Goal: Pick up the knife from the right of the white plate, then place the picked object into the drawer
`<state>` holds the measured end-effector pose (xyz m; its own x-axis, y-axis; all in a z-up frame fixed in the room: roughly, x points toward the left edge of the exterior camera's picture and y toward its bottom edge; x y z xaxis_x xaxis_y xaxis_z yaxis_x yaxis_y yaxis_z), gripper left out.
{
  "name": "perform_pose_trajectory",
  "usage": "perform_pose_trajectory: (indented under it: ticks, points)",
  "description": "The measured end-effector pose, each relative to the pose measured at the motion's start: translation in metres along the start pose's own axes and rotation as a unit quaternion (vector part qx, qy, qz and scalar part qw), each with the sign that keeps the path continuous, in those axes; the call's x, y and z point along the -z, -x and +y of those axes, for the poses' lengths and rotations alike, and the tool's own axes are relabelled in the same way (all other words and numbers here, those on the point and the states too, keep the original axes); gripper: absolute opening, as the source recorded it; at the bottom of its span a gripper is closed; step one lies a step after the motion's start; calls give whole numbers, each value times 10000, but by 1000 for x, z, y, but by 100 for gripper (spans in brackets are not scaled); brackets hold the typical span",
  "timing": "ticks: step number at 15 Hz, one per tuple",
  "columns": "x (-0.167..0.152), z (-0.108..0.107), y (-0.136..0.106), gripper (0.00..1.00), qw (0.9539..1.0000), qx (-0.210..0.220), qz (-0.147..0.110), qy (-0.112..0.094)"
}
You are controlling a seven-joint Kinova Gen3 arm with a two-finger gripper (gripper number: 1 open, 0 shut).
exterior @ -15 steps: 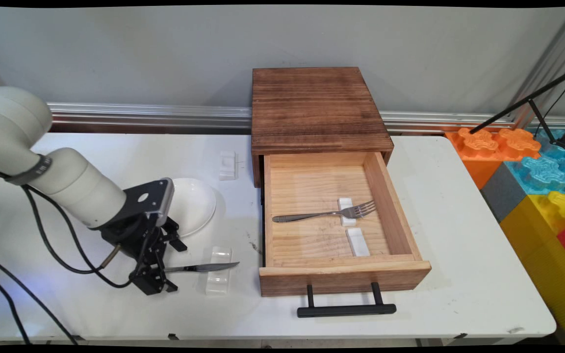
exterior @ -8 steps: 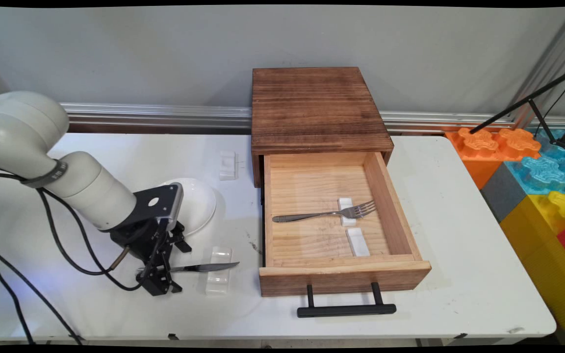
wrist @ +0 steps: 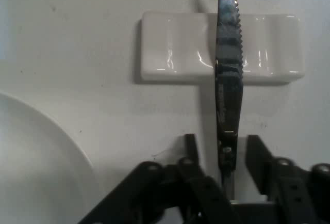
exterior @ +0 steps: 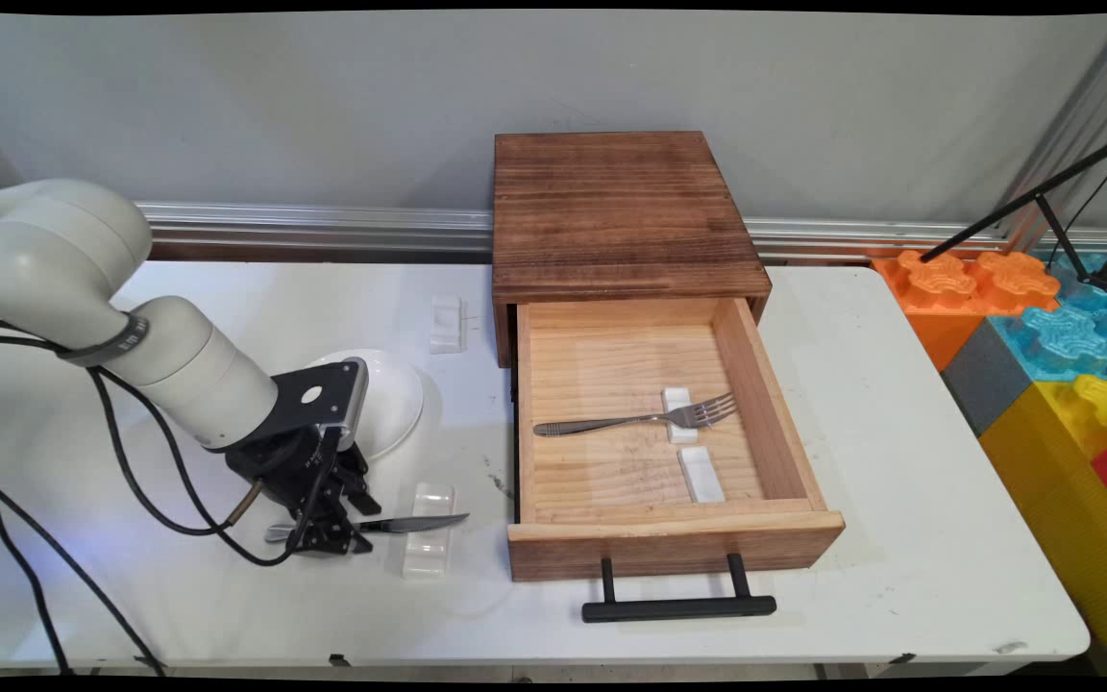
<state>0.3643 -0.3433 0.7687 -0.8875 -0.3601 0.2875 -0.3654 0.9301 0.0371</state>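
Gripper [wrist: 221, 154] low over white table [exterior: 899, 461], fingers [wrist: 256, 154] spread either side of serrated knife [wrist: 228, 84], not pinching; blade lying across white cutlery rest [wrist: 175, 53], beside white plate [exterior: 390, 399].

The white arm enters from the left edge of the main view and bends down toward the lower right. Its black pincer [exterior: 331, 538] points downward, low over the table [exterior: 899, 500]; in the hand view its fingers [wrist: 190, 152] stand slightly apart.
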Motion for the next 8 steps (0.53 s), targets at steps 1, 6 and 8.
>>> perform_pose_trajectory:
  ticks: [1, 6, 8]
  points:
    - [0, 0, 0, 0, 10000, 0, -7, -4]
    - [3, -2, 2, 0, 10000, -5, -61, -9]
    - [7, -2, 3, 0, 10000, -12, -74, 6]
